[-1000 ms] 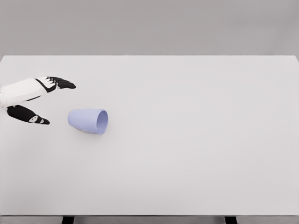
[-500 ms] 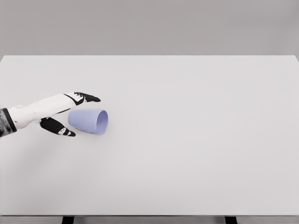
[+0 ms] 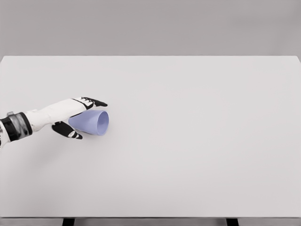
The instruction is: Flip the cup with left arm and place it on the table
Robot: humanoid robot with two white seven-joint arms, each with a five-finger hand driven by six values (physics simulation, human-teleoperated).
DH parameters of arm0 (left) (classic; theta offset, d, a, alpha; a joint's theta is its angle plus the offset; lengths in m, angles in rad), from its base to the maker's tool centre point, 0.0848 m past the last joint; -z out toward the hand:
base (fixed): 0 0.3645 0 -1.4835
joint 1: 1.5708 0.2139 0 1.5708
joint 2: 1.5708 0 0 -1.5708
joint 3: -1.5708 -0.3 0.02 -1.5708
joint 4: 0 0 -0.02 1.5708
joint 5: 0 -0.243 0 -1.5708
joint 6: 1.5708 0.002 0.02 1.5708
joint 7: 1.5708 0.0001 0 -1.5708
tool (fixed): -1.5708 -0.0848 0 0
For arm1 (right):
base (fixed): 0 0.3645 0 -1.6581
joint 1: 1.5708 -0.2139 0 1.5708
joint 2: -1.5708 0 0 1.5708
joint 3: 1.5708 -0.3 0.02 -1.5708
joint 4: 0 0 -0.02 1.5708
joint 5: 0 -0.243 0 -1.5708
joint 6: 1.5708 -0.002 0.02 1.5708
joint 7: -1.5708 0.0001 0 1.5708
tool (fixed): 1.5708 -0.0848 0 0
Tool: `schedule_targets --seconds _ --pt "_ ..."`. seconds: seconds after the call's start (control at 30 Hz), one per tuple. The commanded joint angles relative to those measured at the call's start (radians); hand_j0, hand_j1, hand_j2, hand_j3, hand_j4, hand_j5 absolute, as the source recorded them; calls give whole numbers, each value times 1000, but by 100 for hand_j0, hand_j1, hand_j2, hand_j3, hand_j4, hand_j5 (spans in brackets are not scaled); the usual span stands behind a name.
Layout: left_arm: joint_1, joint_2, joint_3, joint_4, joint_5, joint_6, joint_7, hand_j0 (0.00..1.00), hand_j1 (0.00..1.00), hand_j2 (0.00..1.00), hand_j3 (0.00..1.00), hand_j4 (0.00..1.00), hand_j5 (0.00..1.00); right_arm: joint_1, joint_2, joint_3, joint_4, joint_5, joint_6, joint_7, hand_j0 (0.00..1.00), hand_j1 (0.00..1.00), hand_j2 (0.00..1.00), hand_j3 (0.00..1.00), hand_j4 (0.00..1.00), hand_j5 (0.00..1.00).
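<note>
Left robot hand (image 3: 77, 115): reaching in from the left edge, fingers spread around the closed end of the cup, black fingers (image 3: 94, 102) above it, thumb (image 3: 68, 131) below; no firm grip visible
Cup (image 3: 91, 122): pale lilac, lying on its side between fingers and thumb, mouth facing away from the palm
Tabletop (image 3: 197, 141): white, beneath both

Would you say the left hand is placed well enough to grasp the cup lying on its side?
Probably yes: the left hand brackets the cup, with nothing between them.
</note>
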State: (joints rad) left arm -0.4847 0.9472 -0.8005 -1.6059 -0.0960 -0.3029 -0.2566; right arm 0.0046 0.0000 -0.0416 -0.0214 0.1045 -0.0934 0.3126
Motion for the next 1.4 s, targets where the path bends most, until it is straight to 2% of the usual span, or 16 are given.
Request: schedule_targets --seconds 0.0,0.3,0.4,0.7,0.77,0.8,0.83,0.97,1.1,1.33,1.37 --pt "-2 -10 -2 0 -13 33 0 100 100 100 100 100 100 0 0 0 0 0 0 0 100 100 100 100 100 100" --pt "-6 -34 -8 9 -22 60 0 100 100 100 100 100 100 2 0 0 0 0 0 0 100 100 100 100 100 100" --pt "-6 -56 -8 15 -53 85 0 100 100 100 100 100 100 2 0 0 0 0 0 0 100 100 100 100 100 100" --pt "-9 -56 -17 17 -53 87 0 100 100 100 100 100 100 2 0 0 0 0 0 0 100 100 100 100 100 100" --pt "-11 -56 -17 17 -53 85 0 92 92 92 92 92 92 2 0 0 0 0 0 0 100 100 100 100 100 100" --pt "-11 -56 -17 17 -54 85 0 91 91 91 91 91 91 0 0 0 0 0 0 0 100 100 100 100 100 100" --pt "-11 -56 -17 15 -56 85 0 85 85 85 85 85 85 2 0 0 0 0 0 0 100 100 100 100 100 100" --pt "-11 -56 -22 15 -56 84 0 83 83 83 83 83 83 0 0 0 0 0 0 0 100 100 100 100 100 100" --pt "-12 -56 -22 14 -54 82 0 73 73 73 73 73 73 2 0 0 0 0 0 0 100 100 100 100 100 100" --pt "-38 -54 -20 12 -41 70 0 71 71 71 71 71 71 0 0 0 0 0 0 0 100 100 100 100 100 100" --pt "-44 -51 -20 12 -13 67 0 72 72 72 72 72 72 0 0 0 0 0 0 0 100 100 100 100 100 100"
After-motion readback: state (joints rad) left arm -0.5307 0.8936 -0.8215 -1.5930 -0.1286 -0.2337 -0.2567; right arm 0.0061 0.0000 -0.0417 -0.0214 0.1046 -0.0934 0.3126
